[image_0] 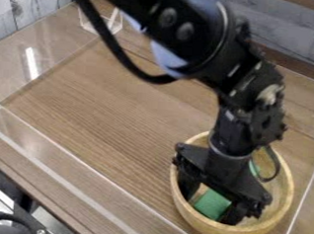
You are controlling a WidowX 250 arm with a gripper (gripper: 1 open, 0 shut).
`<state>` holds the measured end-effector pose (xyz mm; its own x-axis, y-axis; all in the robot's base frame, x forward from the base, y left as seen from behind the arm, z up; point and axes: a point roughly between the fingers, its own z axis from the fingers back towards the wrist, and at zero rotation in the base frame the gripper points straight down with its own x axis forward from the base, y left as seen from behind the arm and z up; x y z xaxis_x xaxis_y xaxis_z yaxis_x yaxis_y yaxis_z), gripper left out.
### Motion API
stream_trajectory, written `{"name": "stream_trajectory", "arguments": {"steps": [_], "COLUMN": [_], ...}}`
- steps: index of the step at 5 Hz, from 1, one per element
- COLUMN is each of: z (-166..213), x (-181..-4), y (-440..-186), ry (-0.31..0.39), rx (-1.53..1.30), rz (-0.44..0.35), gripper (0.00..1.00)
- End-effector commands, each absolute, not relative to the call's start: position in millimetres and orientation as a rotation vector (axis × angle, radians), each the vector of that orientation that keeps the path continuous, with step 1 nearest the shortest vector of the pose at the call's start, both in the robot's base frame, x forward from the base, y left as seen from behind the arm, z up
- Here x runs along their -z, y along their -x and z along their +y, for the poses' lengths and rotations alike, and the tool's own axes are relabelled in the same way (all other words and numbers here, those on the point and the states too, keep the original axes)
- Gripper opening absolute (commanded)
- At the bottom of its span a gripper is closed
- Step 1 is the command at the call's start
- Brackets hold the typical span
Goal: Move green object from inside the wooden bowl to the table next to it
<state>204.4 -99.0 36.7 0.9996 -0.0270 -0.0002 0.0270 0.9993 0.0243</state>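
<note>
The wooden bowl (281, 215) sits at the front right of the table (113, 117), round and light tan with a thick rim. The green object (216, 203) lies inside it, only partly visible between the fingers. My black gripper (219, 197) reaches down into the bowl and stands open, one finger on each side of the green block. Whether the fingers touch the block I cannot tell. The arm hides much of the bowl's inside.
Clear acrylic walls (45, 44) run around the table's edges, one close beside the bowl at the right and front. The black arm (191, 42) stretches from the upper left across the table's middle. Bare wood-grain surface lies left of the bowl.
</note>
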Motion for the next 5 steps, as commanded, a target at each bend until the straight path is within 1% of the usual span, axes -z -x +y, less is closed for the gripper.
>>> {"name": "stream_trajectory", "arguments": {"steps": [1, 2, 4, 5], "z": [-100, -99, -108, -107], "x": [-66.7, -70.8, -50.8, -48.1], "y": [-226, -232, -220, -222], "ry": [0.003, 0.017, 0.031, 0.029], "rx": [-0.003, -0.019, 0.028, -0.012], "rz": [-0.066, -0.071, -0.059, -0.058], "gripper": [1.0, 1.0, 1.0, 1.0]}}
